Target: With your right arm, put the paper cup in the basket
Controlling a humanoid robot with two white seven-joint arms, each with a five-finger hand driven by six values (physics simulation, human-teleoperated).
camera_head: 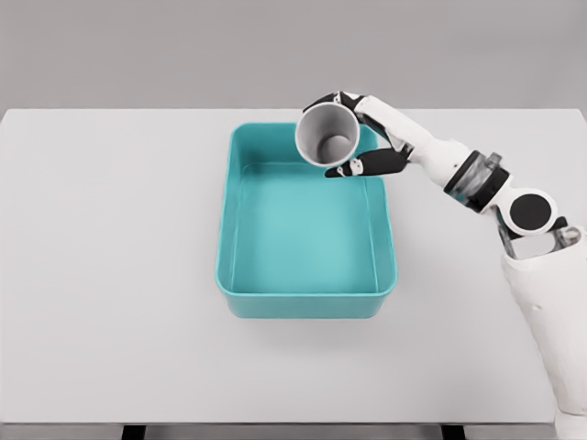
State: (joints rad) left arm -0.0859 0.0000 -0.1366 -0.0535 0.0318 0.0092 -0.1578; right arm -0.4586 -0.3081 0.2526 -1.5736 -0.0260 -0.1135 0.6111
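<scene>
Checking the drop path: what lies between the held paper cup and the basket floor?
Nothing. In the head view, the right hand holds the paper cup over the basket, whose floor is bare.

Head cam, high, prob. steep-down over table (110, 275).

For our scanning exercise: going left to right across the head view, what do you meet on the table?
Bare table → teal basket → paper cup, held over the basket's far side → right hand → right arm.
</scene>
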